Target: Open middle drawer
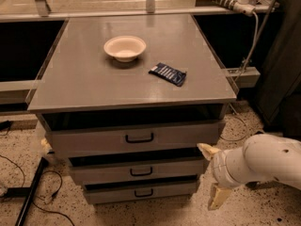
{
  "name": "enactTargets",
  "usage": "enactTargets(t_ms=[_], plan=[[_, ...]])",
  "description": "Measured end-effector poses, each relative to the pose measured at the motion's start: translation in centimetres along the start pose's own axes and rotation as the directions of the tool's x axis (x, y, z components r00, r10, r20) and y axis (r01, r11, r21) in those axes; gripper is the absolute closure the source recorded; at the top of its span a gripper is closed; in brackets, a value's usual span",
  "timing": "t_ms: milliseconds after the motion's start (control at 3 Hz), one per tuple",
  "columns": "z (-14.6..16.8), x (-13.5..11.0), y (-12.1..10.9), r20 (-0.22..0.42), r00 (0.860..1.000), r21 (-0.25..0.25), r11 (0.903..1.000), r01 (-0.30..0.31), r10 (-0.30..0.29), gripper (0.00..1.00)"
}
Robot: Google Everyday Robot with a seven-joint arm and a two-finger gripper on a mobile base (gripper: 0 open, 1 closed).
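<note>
1. The middle drawer [108, 172] lies directly left of the hand and level with it, showing a low flat grey front. Its small black bar handle [141, 172] sits well to the hand's left, with nothing touching it.
2. The hand [212, 174] hovers just off the drawer's right end, spread wide apart and gripping nothing. The upper finger [207, 150] points left toward the dark slot above the drawer front. The lower finger [218, 197] hangs down toward the floor. Whether the upper tip touches the cabinet cannot be told.
3. The white arm [263, 161] runs off to the hand's right.
4. Up and to the left of the hand is the taller top drawer [94, 140]. Down and to the left is the narrower bottom drawer [108, 193]. Each has its own black handle.
5. Higher still, the grey desk [80, 84] spreads above the drawers. A dark blue packet [168, 74] lies on it above and a little left of the hand. A pale bowl [124, 47] stands farther left and farther back.
6. Speckled floor [263, 206] lies beneath the hand.
</note>
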State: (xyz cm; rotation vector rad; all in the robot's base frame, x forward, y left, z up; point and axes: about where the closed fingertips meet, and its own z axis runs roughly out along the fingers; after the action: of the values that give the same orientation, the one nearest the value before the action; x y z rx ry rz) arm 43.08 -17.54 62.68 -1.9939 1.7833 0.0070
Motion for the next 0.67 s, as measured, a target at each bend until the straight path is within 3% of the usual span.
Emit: enactTargets(t_ms=[333,667], plan=[[3.0,0.5,-1.5,0.093,0.993,0.087,0.9927,-0.084,0.075,0.0],[4.8,1.2,-0.9,0.21,0.971,0.153,0.9767,-0.151,0.117,0.0]])
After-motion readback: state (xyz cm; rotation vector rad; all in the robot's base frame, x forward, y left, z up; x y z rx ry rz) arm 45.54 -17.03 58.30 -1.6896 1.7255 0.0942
